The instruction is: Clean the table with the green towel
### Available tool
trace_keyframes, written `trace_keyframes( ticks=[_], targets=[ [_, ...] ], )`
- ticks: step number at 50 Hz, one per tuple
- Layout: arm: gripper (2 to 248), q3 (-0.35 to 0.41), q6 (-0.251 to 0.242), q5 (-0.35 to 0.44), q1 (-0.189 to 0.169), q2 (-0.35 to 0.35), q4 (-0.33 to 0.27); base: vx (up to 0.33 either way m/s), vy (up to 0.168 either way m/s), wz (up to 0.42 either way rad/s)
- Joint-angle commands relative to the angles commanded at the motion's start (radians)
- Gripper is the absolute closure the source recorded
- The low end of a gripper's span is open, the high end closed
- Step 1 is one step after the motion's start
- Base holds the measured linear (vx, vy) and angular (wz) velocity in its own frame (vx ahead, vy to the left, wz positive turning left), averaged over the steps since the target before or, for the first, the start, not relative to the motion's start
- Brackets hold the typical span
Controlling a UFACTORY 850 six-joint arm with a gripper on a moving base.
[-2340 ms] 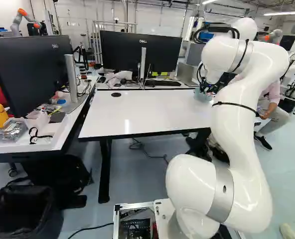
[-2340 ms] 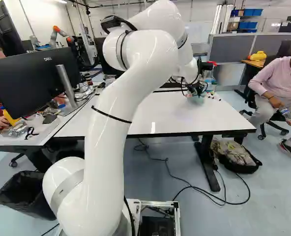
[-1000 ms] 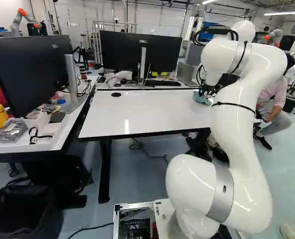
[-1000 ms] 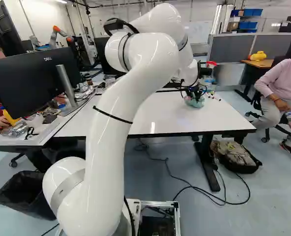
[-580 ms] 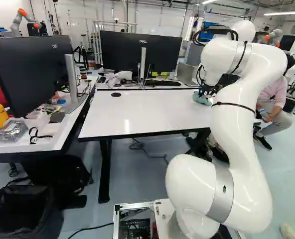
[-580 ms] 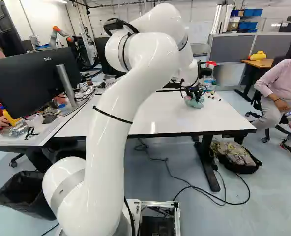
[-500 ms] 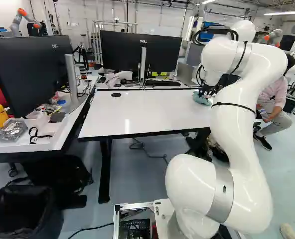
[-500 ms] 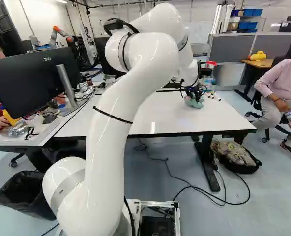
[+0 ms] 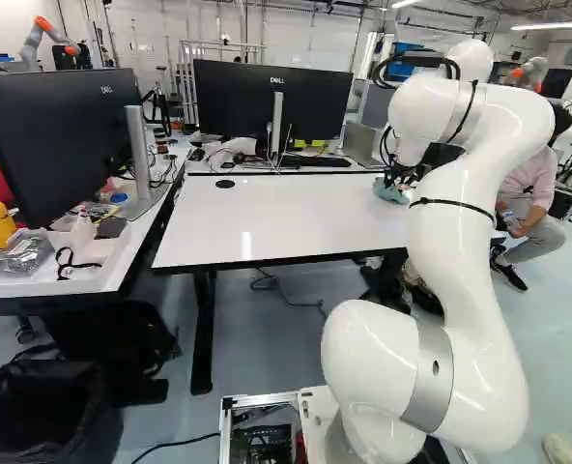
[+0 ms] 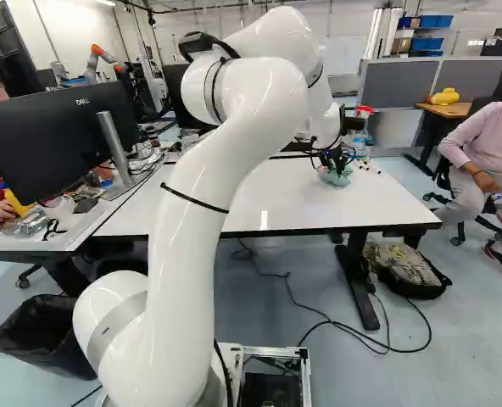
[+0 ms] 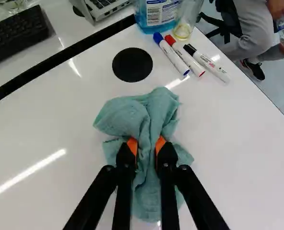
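With twelve o'clock straight ahead of the fingers, the gripper (image 11: 146, 144) is clamped on the green towel (image 11: 125, 115), a fold pinched between both orange pads. The towel lies bunched on the white table (image 11: 46, 115), just short of the black cable grommet (image 11: 132, 64) at twelve.

The likeliest trouble sits at one o'clock: three dry-erase markers (image 11: 207, 62). A sweep that way could set them rolling, perhaps over the table's edge at two. Pushed further, the wad might nudge the spray bottle or the jar – a tipped jar would wet what is being wiped. Pressing too hard could drag the fold out of the grip; too lightly, and the loose cloth may merely skim.

As for containers, the spray bottle (image 11: 156, 19) at twelve holds blue liquid; the glass jar (image 11: 186, 21), between twelve and one, has a little yellowish liquid. At nine from the arm's foot in the left base view stands a black bin (image 9: 98, 425) – too dark inside to tell its contents.
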Motion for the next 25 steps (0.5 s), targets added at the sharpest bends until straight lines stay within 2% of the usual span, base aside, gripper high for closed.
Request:
trace_keyframes(
  ticks=[10, 25],
  targets=[
    [191, -0.033, 0.000, 0.000, 0.022, -0.023, 0.000, 0.000, 0.000, 0.000],
    [191, -0.128, 0.000, 0.000, 0.032, -0.087, 0.000, 0.000, 0.000, 0.000]
  ],
)
